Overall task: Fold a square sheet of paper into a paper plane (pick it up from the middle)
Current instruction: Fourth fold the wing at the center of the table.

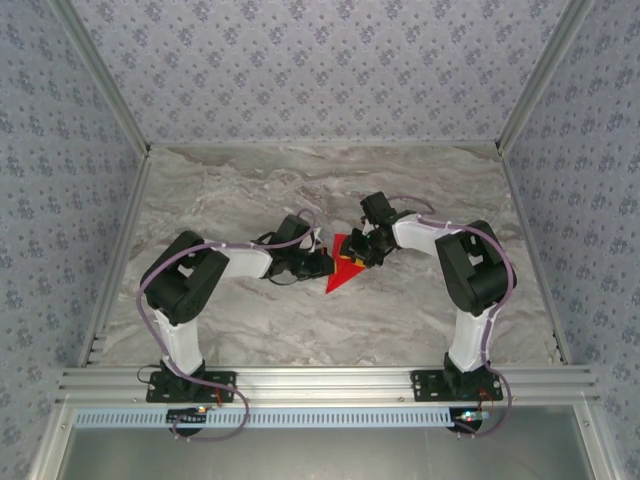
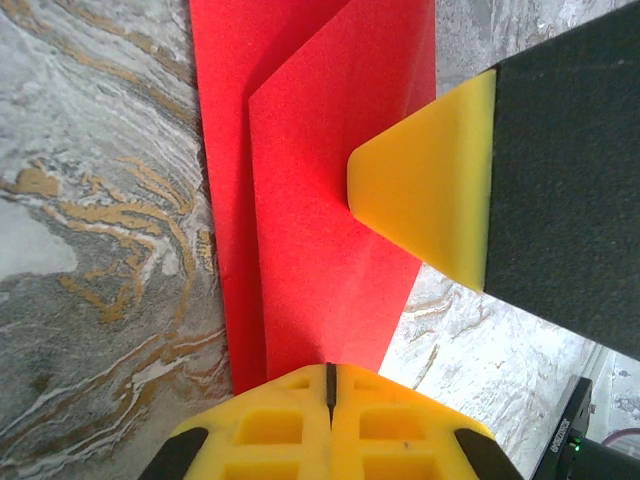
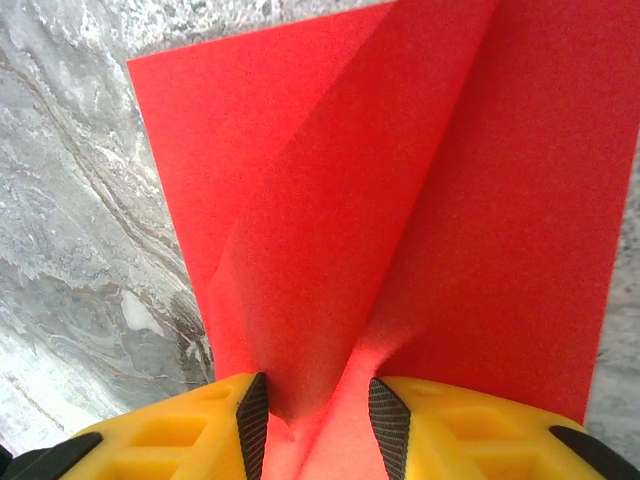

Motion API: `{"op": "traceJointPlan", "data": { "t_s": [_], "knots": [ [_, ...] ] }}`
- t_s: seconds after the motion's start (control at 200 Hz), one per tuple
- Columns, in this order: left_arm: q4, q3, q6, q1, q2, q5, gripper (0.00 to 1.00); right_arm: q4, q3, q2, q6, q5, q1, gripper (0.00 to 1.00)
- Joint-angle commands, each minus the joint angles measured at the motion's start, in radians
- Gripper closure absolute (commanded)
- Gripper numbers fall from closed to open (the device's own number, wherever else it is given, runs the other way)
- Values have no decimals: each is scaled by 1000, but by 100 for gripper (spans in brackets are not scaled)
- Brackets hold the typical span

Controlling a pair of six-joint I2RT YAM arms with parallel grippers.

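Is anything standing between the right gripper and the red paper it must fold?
Nothing visible does. A raised fold of the red paper lies directly between the jaws of the right gripper. The left gripper pinches a different edge of the sheet.

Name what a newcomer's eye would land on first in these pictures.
The bright red sheet of paper, partly folded, lies at the middle of the grey marble table. The left gripper is shut at its edge, and the right gripper sets yellow fingers astride a raised fold.
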Motion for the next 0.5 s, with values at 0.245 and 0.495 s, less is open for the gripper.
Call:
{"op": "traceJointPlan", "data": {
  "t_s": [0.245,0.495],
  "knots": [
    [-27,30,13,3,-37,-15,93,-136,1,144,-27,140,16,61],
    [3,18,-8,9,-97,-13,90,-158,25,180,-25,143,18,59]
  ]
}}
